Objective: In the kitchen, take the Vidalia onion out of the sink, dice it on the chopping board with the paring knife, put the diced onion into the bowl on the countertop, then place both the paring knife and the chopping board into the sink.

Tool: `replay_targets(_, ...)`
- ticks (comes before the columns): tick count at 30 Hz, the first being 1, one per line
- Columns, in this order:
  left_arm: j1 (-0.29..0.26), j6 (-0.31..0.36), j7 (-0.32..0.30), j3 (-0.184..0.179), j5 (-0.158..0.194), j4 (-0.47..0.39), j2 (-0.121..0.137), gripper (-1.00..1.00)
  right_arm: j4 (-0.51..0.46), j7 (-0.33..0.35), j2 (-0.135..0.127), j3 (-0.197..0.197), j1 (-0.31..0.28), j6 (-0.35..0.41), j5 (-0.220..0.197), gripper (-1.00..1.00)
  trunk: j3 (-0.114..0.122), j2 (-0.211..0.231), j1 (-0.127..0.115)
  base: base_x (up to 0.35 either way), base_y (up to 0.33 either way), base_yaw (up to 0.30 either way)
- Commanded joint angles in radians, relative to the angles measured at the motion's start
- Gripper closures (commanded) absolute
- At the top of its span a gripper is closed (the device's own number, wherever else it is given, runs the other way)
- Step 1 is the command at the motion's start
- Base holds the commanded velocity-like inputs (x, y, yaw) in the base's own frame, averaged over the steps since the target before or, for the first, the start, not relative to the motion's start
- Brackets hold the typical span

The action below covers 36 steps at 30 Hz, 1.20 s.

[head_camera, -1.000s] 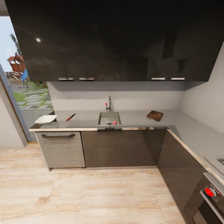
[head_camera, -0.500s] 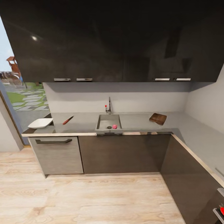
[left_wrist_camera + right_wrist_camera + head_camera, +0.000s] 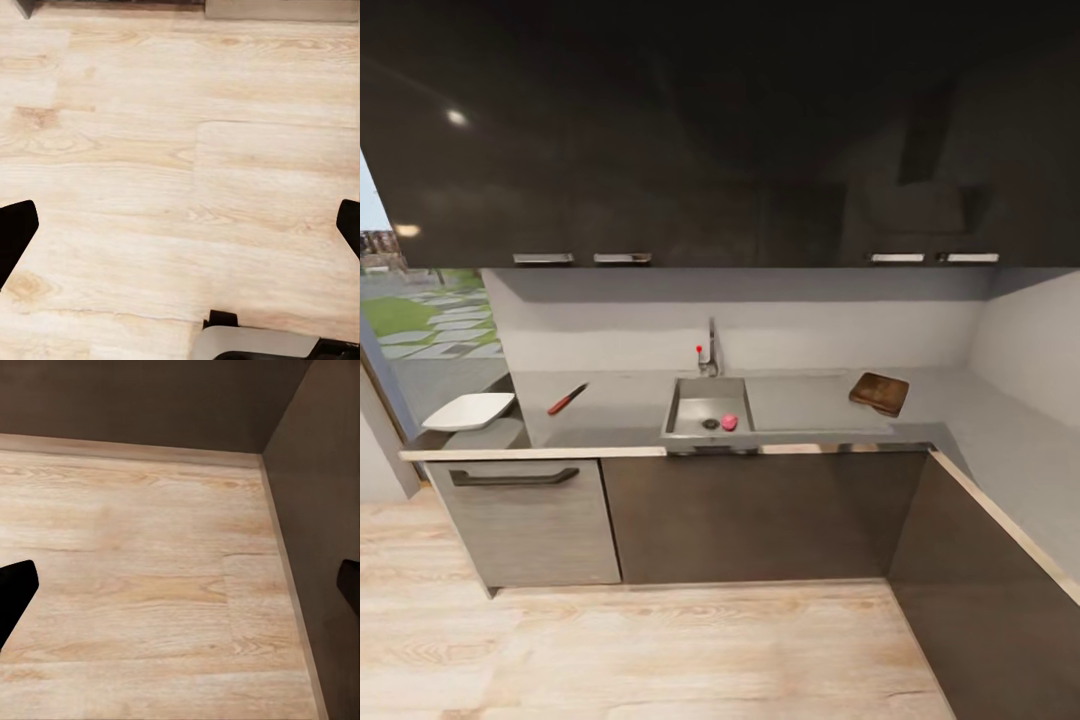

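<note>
1. The Vidalia onion (image 3: 729,422) is sitting in the sink (image 3: 685,405), just beside the round drain, near the front wall of the basin. It is lying well ahead of the robot, across bare wooden floor (image 3: 660,650), so the coming move is, by my judgement, a drive up to the counter (image 3: 620,415) before any reach.
2. Both pincers are pointing down at the floor: the left pincer (image 3: 180,232) and the right pincer (image 3: 180,585) are each showing two dark fingertips spread wide apart with nothing between them.
3. The onion is sitting close to the centre line of the head view, so I cannot tell which arm is nearer.
4. The paring knife (image 3: 567,399) is lying left of the sink, its red handle nearer the front edge and its blade angled back and right.
5. The bowl (image 3: 468,410) is resting at the far left end.
6. The chopping board (image 3: 880,392) is lying right of the drainboard (image 3: 810,405), well apart from the knife.
7. The faucet (image 3: 710,350) is standing behind the basin, not over the onion.
</note>
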Motion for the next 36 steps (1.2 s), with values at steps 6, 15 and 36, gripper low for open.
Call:
replay_targets(6, 0.000, -0.002, -0.001, -0.002, 0.008, 0.000, 0.000, -1.00, 0.001, -0.002, 0.000, 0.001, 0.000, -0.003, -0.001, -1.00, -0.001, -0.001, 0.001, 0.292, -0.041, 0.000)
replay_targets(15, 0.001, -0.002, -0.001, -0.002, 0.008, 0.000, -0.001, -1.00, 0.000, -0.002, 0.000, 0.000, 0.000, -0.003, -0.001, -1.00, -0.001, -0.001, 0.001, 0.225, -0.194, 0.000)
replay_targets(36, 0.000, -0.004, -0.001, -0.002, 0.008, 0.000, 0.001, -1.00, 0.000, -0.002, 0.000, -0.002, 0.000, -0.003, -0.001, -1.00, -0.001, -0.001, 0.001, 0.100, -0.072, 0.000)
